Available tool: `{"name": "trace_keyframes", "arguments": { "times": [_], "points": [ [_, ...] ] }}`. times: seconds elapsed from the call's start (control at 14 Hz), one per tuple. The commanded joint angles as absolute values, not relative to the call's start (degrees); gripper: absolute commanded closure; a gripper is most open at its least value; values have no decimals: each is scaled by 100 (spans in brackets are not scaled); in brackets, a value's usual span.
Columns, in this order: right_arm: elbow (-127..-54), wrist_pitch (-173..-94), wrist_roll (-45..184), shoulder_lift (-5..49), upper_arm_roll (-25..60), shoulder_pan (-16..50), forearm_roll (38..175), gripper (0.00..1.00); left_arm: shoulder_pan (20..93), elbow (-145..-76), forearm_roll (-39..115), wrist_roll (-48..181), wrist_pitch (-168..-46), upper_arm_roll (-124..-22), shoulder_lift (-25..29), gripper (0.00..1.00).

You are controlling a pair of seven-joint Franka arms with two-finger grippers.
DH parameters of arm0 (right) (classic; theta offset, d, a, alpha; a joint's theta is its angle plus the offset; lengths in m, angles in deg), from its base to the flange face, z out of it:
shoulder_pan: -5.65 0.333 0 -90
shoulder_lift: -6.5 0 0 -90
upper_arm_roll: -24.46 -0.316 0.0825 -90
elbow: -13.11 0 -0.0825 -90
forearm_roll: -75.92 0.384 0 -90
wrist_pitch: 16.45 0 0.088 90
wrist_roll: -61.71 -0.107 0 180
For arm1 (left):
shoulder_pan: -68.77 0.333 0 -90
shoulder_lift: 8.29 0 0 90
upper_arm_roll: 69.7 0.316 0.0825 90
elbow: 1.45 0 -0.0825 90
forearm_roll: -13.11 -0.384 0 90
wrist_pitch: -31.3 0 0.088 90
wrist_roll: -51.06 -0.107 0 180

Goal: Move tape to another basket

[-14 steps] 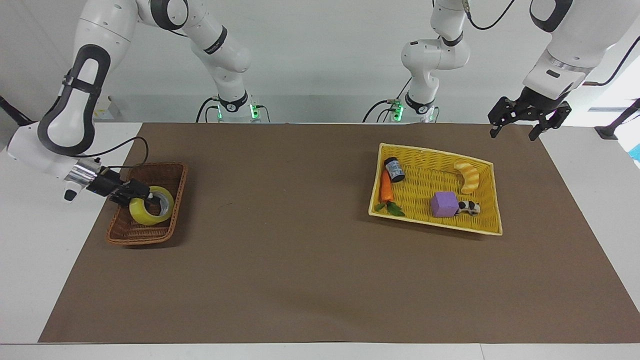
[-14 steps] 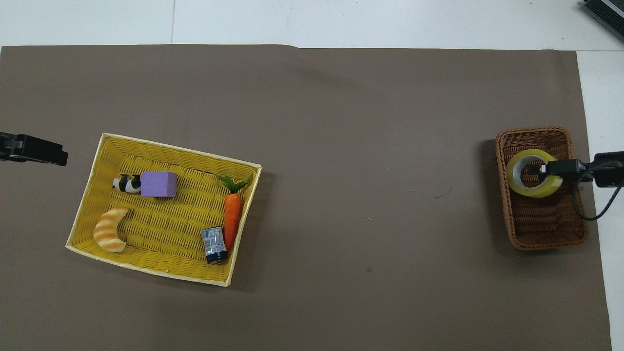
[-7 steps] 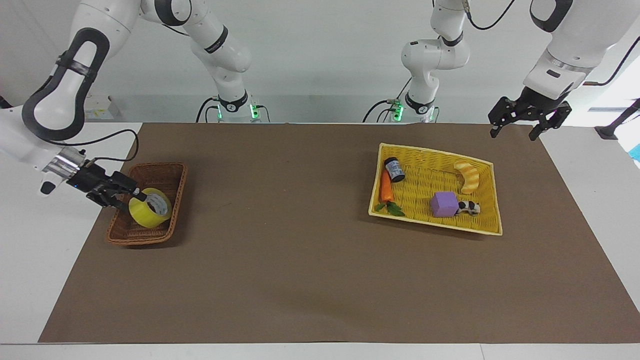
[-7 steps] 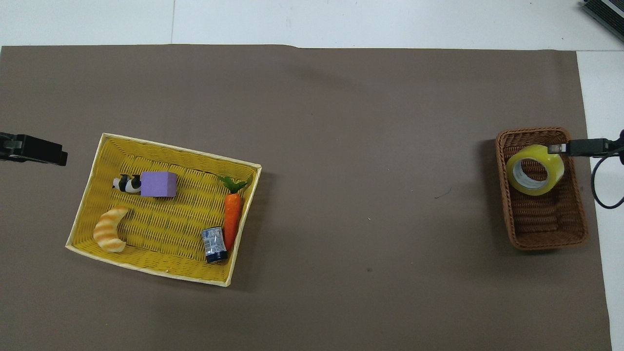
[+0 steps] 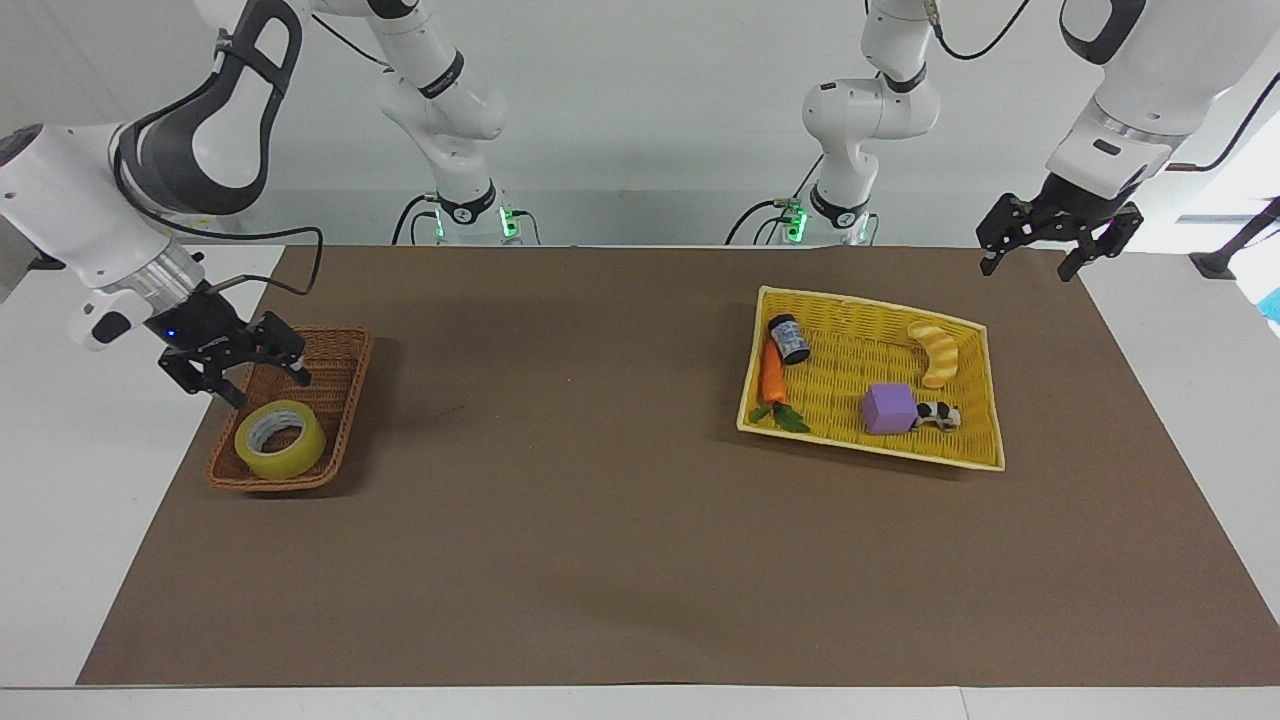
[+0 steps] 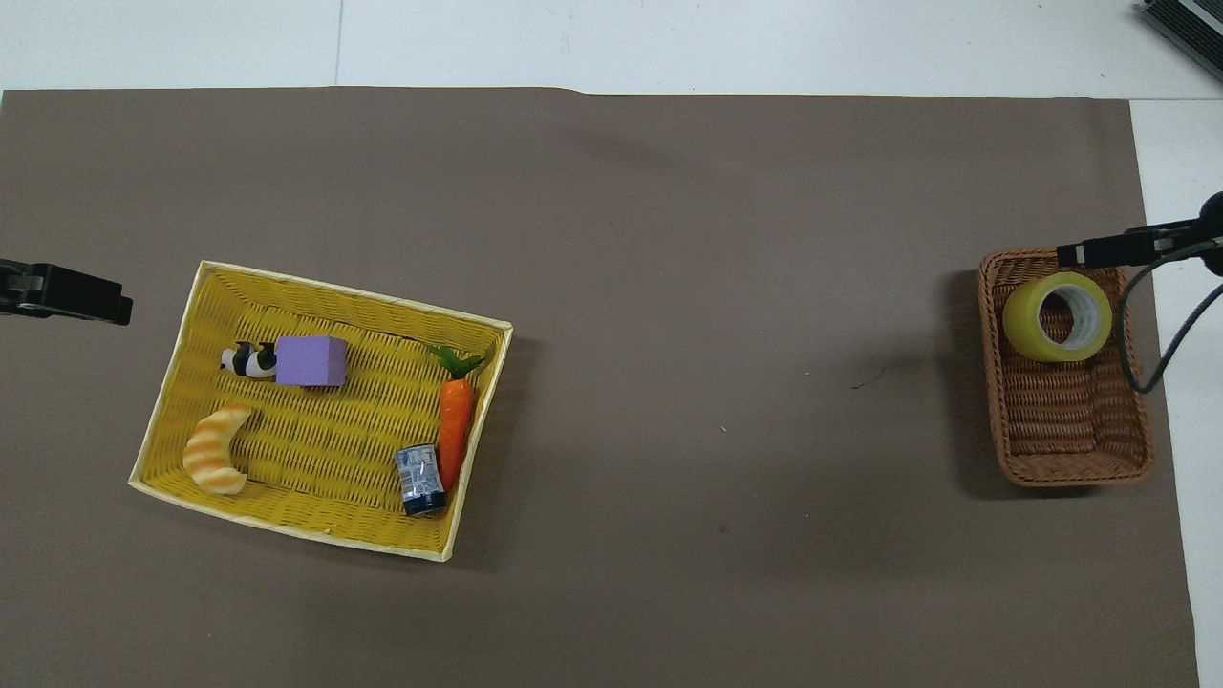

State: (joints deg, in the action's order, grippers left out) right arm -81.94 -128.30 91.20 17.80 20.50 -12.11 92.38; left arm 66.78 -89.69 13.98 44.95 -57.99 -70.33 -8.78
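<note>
Resting flat in the brown wicker basket (image 5: 322, 392) at the left of the facing frame, the yellow tape roll (image 5: 281, 439) touches no claw.

Above the basket's upper part hangs the right claw (image 5: 235, 372), its fingers spread apart and holding nothing. At the upper right, the waiting left claw (image 5: 1034, 258) hangs over the desk (image 5: 560, 520) edge, seemingly open. Right of center, the yellow tray (image 5: 975, 400) holds a carrot (image 5: 771, 375), can (image 5: 790, 339), purple block (image 5: 889, 408), croissant toy (image 5: 938, 352).
</note>
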Motion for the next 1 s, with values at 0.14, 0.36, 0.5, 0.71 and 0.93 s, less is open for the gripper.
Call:
{"name": "trace_keyframes", "arguments": {
  "times": [0.14, 0.36, 0.5, 0.71, 0.93],
  "points": [
    [-8339, -12895, 7564, 1311, 2024, -596, 8182, 0, 6754, -8891, 1470, 4438, -5765, -7076, -872, 0],
    [-8401, -12465, 6421, 1090, 2024, -166, 7865, 0, 6754, -8891, 1470, 4438, -5765, -7076, -872, 0],
    [-8497, -12298, 5656, 915, 2024, 142, 7768, 0, 6754, -8891, 1470, 4438, -5765, -7076, -872, 0],
    [-8411, -11877, 4610, 721, 1989, 398, 7732, 0, 6754, -8891, 1470, 4438, -5765, -7076, -872, 0],
    [-8086, -11253, 4160, 511, 1937, 407, 7802, 0, 6754, -8891, 1470, 4438, -5765, -7076, -872, 0]
  ]
}}
